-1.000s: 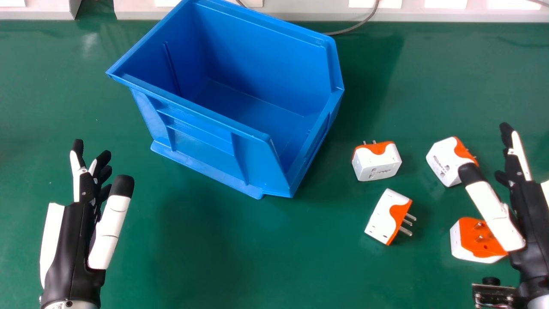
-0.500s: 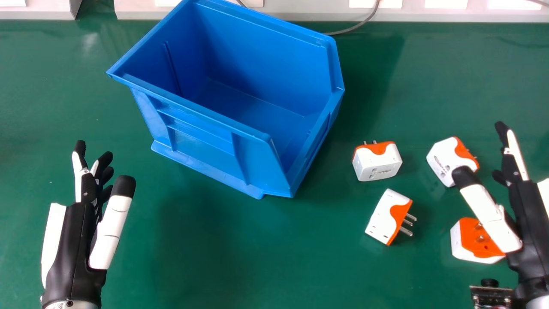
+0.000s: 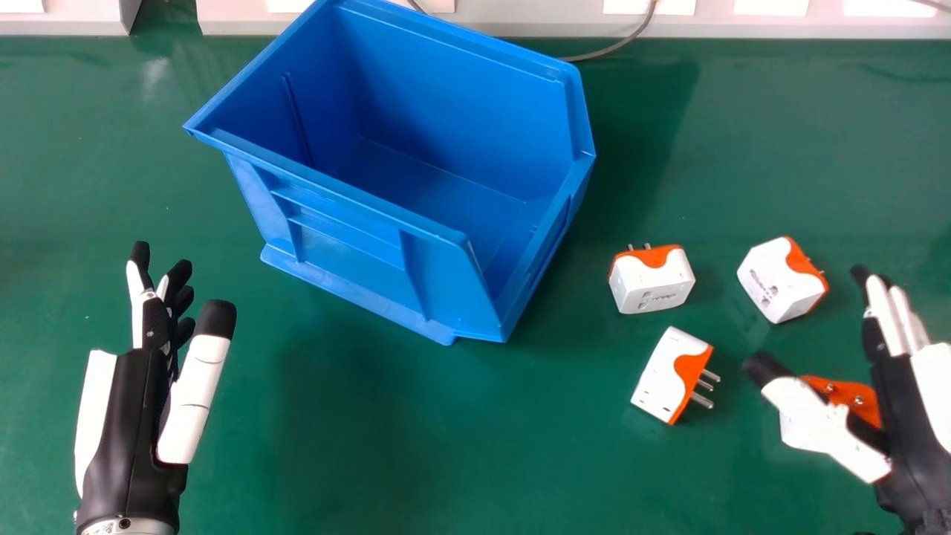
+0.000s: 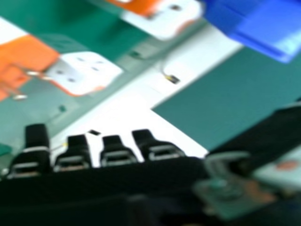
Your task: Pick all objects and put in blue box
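The right hand [image 3: 910, 409] is spread wide, its fingers straight and its thumb held well out from them, leaving a broad gap between. Within that gap, partly covered by the thumb, sits the nearest adapter [image 3: 856, 394], orange face up; whether hand and adapter touch, I cannot tell. In the right hand view the fingertips [image 4: 77, 153] stand slightly apart in a row, with adapters and the blue box beyond them.

Ahead of the thumb and just to the left of the fingertips is the far right adapter [image 3: 773, 282], its orange side turned toward the fingers; a strip of table separates it from the thumb tip. Left of the thumb tip, near it, lies the middle adapter [image 3: 665, 375], prongs pointing toward the hand. Farther left and ahead is the far left adapter [image 3: 654, 282], prongs facing away, between the hand and the box.

The blue box [image 3: 416, 297] stands well off to the hand's left and ahead, open upward, its low wall facing the adapters, with a lane of green table [image 3: 446, 453] between. More room runs along the near side, from the middle adapter across to the left hand [image 3: 134, 416], which rests idle. Beyond everything, a pale casing [image 3: 490, 28] and a cable [image 3: 594, 54] line the far edge.
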Motion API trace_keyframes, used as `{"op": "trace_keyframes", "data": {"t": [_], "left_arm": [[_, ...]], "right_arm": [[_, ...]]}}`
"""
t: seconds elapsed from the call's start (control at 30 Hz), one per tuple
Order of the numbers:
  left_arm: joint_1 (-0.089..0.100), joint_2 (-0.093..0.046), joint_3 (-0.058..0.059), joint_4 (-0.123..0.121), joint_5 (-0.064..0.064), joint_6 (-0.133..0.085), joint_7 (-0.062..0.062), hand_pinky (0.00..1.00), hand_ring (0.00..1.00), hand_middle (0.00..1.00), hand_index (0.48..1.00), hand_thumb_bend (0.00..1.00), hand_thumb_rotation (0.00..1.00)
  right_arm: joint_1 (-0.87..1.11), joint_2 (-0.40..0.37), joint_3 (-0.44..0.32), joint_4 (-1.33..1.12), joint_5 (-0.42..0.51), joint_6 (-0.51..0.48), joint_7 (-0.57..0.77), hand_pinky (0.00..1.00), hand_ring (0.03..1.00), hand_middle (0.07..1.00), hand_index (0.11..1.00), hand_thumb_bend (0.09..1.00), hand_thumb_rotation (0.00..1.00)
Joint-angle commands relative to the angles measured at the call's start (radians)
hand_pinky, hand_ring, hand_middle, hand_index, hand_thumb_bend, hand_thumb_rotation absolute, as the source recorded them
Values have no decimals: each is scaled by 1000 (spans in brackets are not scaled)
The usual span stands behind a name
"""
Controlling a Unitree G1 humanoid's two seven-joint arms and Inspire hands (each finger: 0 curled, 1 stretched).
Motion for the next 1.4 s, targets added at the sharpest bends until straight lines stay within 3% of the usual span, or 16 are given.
{"op": "trace_keyframes", "data": {"t": [0.0, 0.17, 0.37, 0.5, 0.7, 0.8, 1.13, 1.37], "left_arm": [[5, 1, -3, -37, 0, 4, 4, 963, 974, 981, 964, 854, 1000], [7, 2, -2, -46, 3, 7, 4, 978, 982, 988, 972, 851, 1000], [-2, 4, 1, -20, -6, -16, 1, 998, 993, 997, 982, 824, 1000], [-6, 2, 1, -11, -1, -26, 5, 1000, 997, 999, 984, 807, 1000], [-2, 3, 4, -15, -6, -33, 3, 1000, 997, 998, 982, 800, 1000], [1, 4, 6, -17, -11, -34, -1, 1000, 1000, 999, 983, 773, 1000], [9, 8, 18, -23, -25, -36, -12, 1000, 1000, 1000, 988, 743, 1000], [14, 16, 29, -23, -44, -34, -27, 1000, 1000, 1000, 992, 730, 1000]], "right_arm": [[-1, -41, 17, -44, -70, 49, 39, 856, 962, 1000, 973, 521, 1000], [-9, -94, 59, -78, -187, 122, 128, 850, 950, 1000, 978, 554, 1000], [-54, -179, 87, -108, -260, 171, 284, 825, 937, 997, 972, 560, 1000], [-89, -237, 84, -115, -268, 178, 371, 830, 938, 997, 973, 577, 984], [-133, -296, 86, -98, -257, 177, 437, 840, 944, 1000, 975, 580, 913], [-164, -332, 80, -74, -248, 166, 461, 856, 949, 1000, 969, 594, 793], [-211, -431, 69, -38, -231, 158, 545, 888, 951, 998, 963, 635, 614], [-211, -489, 65, -11, -243, 165, 582, 911, 952, 996, 963, 651, 532]]}}
